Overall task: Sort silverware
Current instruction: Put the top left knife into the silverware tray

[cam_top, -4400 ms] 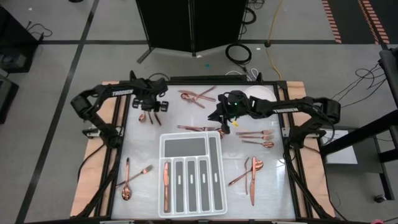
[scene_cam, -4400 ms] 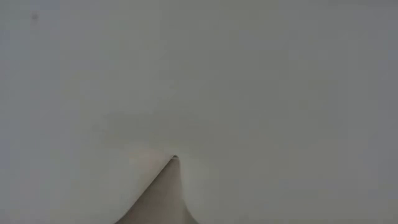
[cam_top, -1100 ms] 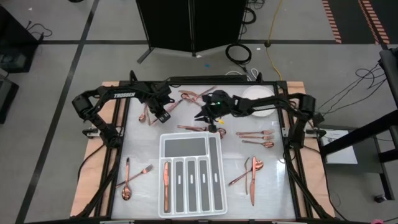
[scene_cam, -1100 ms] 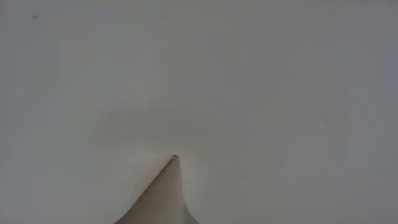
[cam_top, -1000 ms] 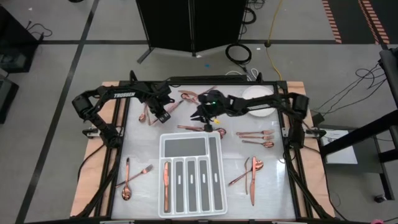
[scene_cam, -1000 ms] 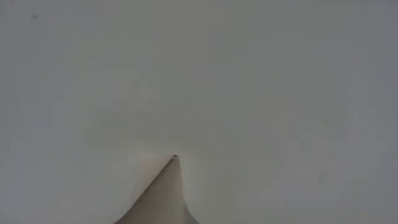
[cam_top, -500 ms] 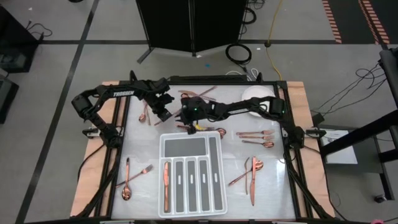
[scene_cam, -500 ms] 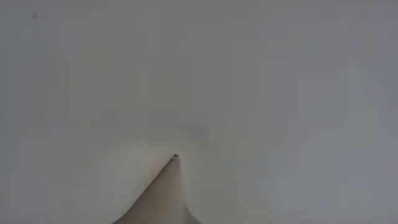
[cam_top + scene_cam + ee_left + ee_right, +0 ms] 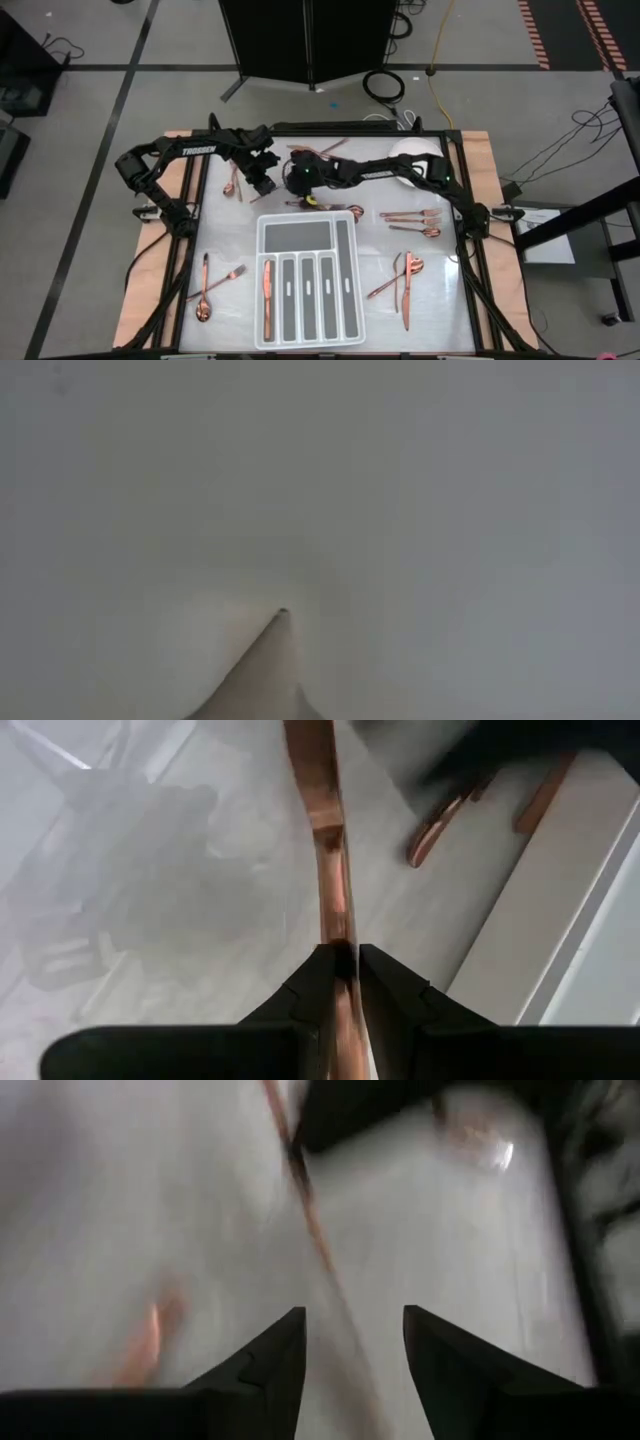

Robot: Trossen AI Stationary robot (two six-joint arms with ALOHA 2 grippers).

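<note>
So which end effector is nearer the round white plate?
Right. The right end effector sits mid-table, left of the plate. The left end effector, gripping a copper utensil, is farther left still.

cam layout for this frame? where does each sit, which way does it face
High: overhead, straight down on the table, both arms and the tray.
Low: table height; a pale blank surface and a brownish pointed wedge fill it, no arm shows.
Left wrist: behind the left gripper, shut on a copper utensil.
Right wrist: behind the right gripper, open over the table.
Shared: high and left wrist both show the tray.
</note>
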